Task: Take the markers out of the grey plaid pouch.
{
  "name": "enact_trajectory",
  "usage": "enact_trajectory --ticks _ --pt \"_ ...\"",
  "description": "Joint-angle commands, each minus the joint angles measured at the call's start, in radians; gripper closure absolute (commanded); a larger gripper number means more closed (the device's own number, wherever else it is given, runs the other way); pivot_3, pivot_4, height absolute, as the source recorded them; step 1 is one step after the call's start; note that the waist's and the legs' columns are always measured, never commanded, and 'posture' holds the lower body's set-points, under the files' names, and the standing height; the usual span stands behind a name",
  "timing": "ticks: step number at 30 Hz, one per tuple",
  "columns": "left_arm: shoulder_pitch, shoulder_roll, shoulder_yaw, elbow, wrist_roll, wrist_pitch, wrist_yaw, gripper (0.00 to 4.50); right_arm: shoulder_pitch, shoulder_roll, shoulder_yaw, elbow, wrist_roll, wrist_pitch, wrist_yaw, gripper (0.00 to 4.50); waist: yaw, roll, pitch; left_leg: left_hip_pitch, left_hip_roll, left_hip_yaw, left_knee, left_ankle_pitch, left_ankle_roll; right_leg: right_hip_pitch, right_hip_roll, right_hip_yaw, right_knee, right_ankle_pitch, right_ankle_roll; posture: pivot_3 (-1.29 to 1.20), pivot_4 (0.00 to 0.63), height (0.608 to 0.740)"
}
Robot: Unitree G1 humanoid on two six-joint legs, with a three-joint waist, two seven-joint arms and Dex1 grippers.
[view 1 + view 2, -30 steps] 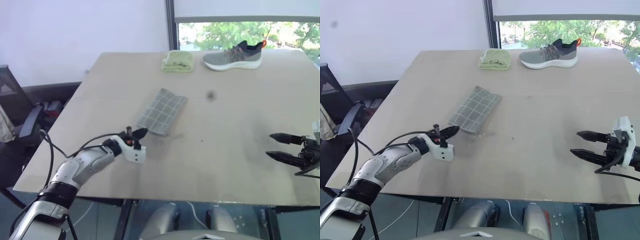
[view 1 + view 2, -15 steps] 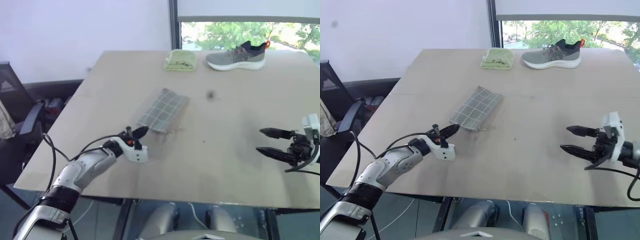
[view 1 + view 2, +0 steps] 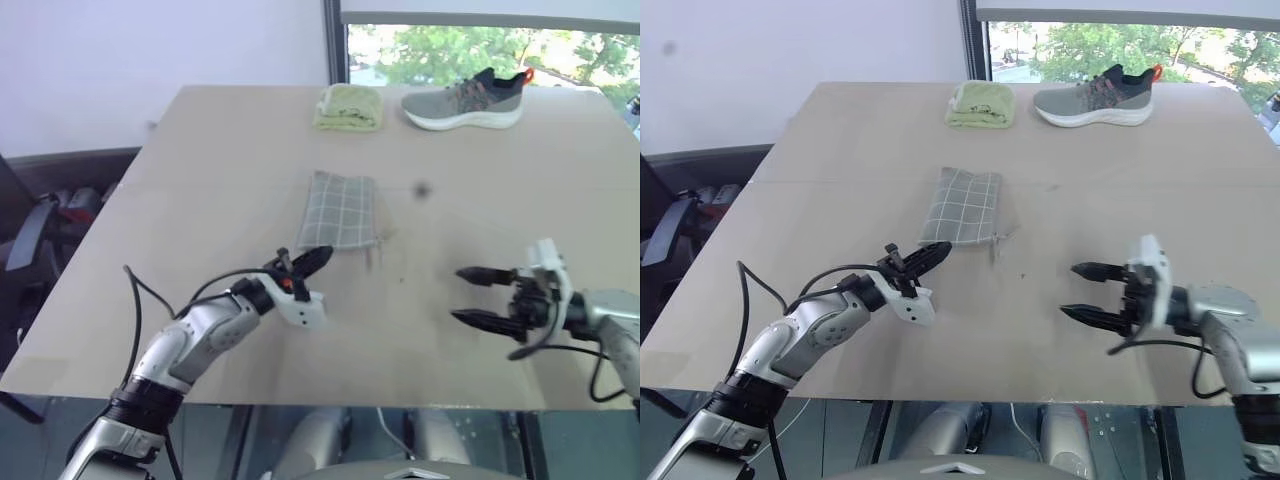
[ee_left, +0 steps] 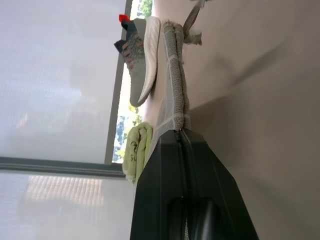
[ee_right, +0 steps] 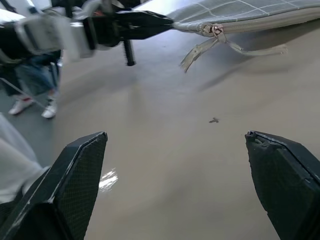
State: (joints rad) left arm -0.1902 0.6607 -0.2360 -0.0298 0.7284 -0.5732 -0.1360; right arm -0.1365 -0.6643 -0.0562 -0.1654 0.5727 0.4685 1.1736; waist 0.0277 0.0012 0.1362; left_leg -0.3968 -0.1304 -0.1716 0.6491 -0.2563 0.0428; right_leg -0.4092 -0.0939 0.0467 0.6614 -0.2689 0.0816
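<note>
The grey plaid pouch (image 3: pixel 342 208) lies flat in the middle of the table, its pull cord (image 5: pixel 200 50) trailing from the near right corner. My left gripper (image 3: pixel 318 258) is shut on the pouch. Its tip is at the pouch's near edge, close to the left corner, and in the left wrist view the fingers (image 4: pixel 182 150) point straight at the pouch's end (image 4: pixel 175 75). To the right, my right gripper (image 3: pixel 1070 290) stands wide open above bare table, pointing left toward the pouch and holding nothing. The markers are hidden.
A grey sneaker (image 3: pixel 462 97) and a folded yellow-green cloth (image 3: pixel 347 106) sit at the table's far edge. A small dark spot (image 3: pixel 420 190) marks the table (image 3: pixel 200 170) right of the pouch. Chairs (image 3: pixel 40 215) stand beyond the left edge.
The view has shifted. My right gripper has swung left toward the middle, and the left gripper has moved right and slightly up. The pouch's near end has swung right, so it lies straighter.
</note>
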Motion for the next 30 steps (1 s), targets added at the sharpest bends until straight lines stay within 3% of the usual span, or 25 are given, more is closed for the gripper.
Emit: enact_trajectory --ticks 1,7,11,27,30 --pt "0.003 0.003 0.023 -0.051 -0.028 0.01 -0.012 4.49 -0.051 0.054 0.042 -0.036 -0.034 -0.013 -0.082 0.0 -0.003 0.0 0.0 0.0 0.0 0.0 0.0 0.0 0.0 0.0 0.0 0.0 0.0 0.0 0.0 0.0 0.15 0.74" --pt "0.009 -0.002 0.031 -0.074 -0.038 0.022 -0.03 4.49 -0.104 0.168 0.137 -0.005 -0.13 -0.04 -0.203 0.0 -0.012 -0.001 0.0 0.0 0.0 -0.001 0.0 0.0 0.0 0.0 0.0 -0.001 0.0 0.0 0.0 0.0 0.15 0.74" --pt "0.018 -0.002 0.032 -0.088 -0.042 0.029 -0.038 4.49 -0.136 0.232 0.147 -0.006 -0.111 -0.005 -0.248 0.0 -0.015 -0.001 0.0 0.0 0.0 0.0 0.0 0.0 -0.001 -0.001 0.0 0.0 0.0 0.0 0.0 0.0 0.15 0.74" --pt "0.032 -0.019 0.027 -0.075 -0.035 0.031 -0.031 4.49 -0.242 0.293 0.182 0.089 -0.147 0.032 -0.288 0.0 -0.018 -0.001 0.0 0.0 0.0 -0.001 0.0 0.001 -0.001 -0.002 0.004 0.0 0.001 0.0 0.0 0.0 0.15 0.74" --pt "0.041 -0.019 0.032 -0.076 -0.039 0.032 -0.03 4.5 -0.25 0.299 0.177 0.082 -0.124 0.057 -0.268 0.94 -0.018 -0.001 0.0 0.0 0.0 0.0 0.0 0.001 -0.001 -0.002 0.004 0.0 0.001 0.0 0.0 0.0 0.15 0.74"
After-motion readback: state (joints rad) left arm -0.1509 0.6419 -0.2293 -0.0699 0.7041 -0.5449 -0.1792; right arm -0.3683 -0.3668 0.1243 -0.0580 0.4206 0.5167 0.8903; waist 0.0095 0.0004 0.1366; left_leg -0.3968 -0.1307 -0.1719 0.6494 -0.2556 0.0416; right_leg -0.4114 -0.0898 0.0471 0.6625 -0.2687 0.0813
